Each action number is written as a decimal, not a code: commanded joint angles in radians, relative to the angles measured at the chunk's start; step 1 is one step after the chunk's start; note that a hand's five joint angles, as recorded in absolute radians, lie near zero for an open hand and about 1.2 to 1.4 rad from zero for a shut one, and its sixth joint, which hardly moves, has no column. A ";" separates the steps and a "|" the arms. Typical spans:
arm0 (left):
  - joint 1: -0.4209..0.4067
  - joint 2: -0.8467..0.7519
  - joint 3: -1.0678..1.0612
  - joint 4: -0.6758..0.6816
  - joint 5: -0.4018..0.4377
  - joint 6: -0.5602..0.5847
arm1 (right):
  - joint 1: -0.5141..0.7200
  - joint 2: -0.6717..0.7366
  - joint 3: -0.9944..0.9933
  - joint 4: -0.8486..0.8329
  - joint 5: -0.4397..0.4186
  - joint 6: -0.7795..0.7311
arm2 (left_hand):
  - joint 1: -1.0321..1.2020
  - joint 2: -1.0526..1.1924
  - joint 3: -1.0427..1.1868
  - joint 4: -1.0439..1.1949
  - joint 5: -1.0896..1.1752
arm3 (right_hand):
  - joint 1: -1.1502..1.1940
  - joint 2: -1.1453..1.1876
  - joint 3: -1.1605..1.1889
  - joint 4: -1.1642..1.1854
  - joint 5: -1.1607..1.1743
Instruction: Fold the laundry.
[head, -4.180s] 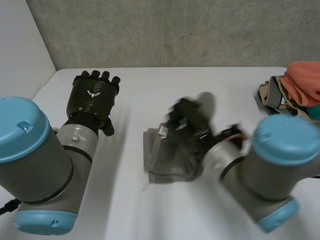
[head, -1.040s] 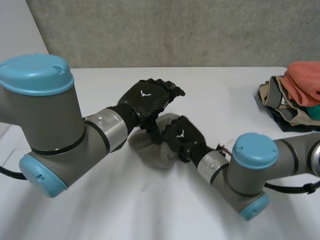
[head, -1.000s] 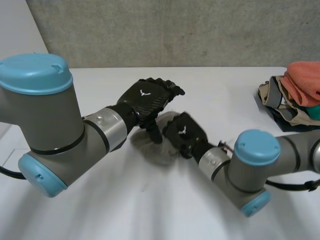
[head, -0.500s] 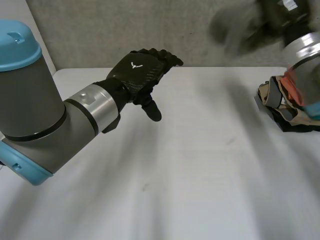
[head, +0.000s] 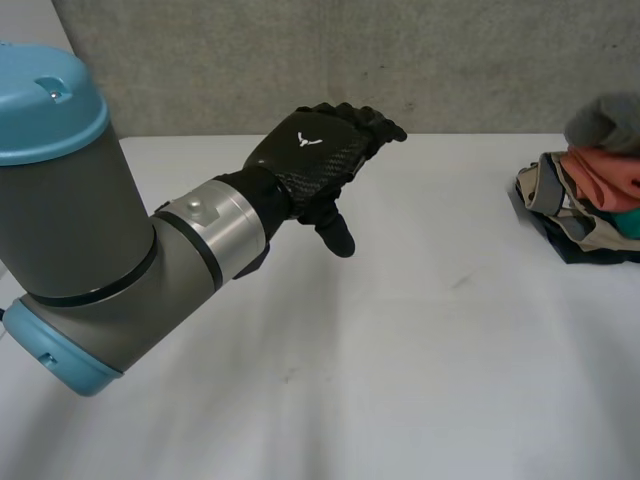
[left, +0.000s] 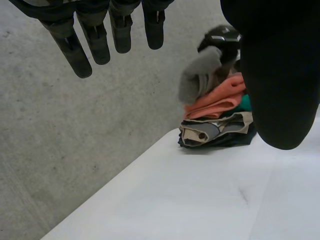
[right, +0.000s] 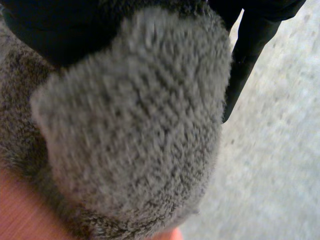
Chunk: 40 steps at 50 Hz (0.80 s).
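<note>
My left hand (head: 322, 155) hangs in the air above the table (head: 400, 380), well apart from the pile of clothes (head: 585, 205) and holding nothing. Its fingers (left: 75, 45) are stretched out and slightly spread towards the pile, and its thumb (left: 280, 75) points down at the bare tabletop. My left arm (head: 90, 250) reaches in behind it, on the side away from the pile.

My right hand (left: 223, 39) is up over the pile, clamped on a grey cloth (left: 197, 75). In my right wrist view the fuzzy cloth is bunched into a wad under my palm, with the dark of the hand closed over its upper part and one finger (right: 247, 55) lying straight along its side. Seen from my left wrist, the cloth hangs down from the hand and its lower end reaches the top of the pile. I cannot tell whether it touches.

The pile sits near the table's edge, with an orange garment (left: 215, 100) on top. Under that are a strip of teal, a beige piece and something dark at the bottom. A grey wall (head: 350, 60) rises behind the pile and the table.
</note>
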 joint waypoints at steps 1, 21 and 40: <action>-0.007 0.000 -0.011 0.000 -0.001 -0.003 | -0.075 0.054 0.112 -0.146 -0.120 0.005 | 0.020 0.021 0.017 0.021 0.001 | 0.378 0.242 0.222 0.199 0.290; -0.024 0.001 -0.016 -0.002 -0.002 -0.004 | -0.107 -0.163 0.241 0.077 -0.077 0.002 | 0.020 0.021 0.017 0.021 0.001 | -0.844 -0.980 -1.000 -1.022 -0.932; -0.047 0.119 -0.042 0.005 -0.005 -0.007 | -0.198 -0.413 0.111 0.630 0.410 -0.357 | 0.015 0.015 0.011 0.016 -0.005 | -0.844 -0.980 -1.000 -1.022 -0.932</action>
